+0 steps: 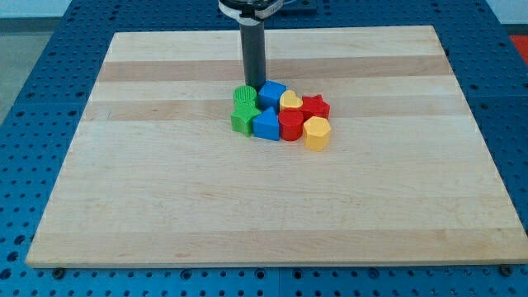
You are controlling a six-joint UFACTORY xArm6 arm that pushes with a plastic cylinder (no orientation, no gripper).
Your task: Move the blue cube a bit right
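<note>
My tip [253,86] rests on the wooden tabletop [165,190] at the view's-top edge of a tight cluster of blocks. The tool is a plain dark rod with nothing to open or close, and it holds nothing. It stands in the notch between two blocks. The blue cube [272,94] lies just to the view's right of the tip, apparently touching or nearly so. The green cylinder [244,94] lies just to its left.

Beyond the cube from the tip, further to the view's right, are the yellow heart [290,101] and then the red star [315,106], packed close against one another. Below the tip in the view sit a green star-like block [243,118], a blue triangular block [266,124], a red cylinder, and a yellow hexagonal block [317,132].

The cube looks like a small, rigid, light piece that should slide easily on smooth wood. It cannot be gripped, only pushed, and the face to press is the one turned towards the tip, near its middle so the cube does not spin. The heart and star sit right in its path, so I judge a rightward push would probably shove them along too. A short, gentle stroke seems wise.
</note>
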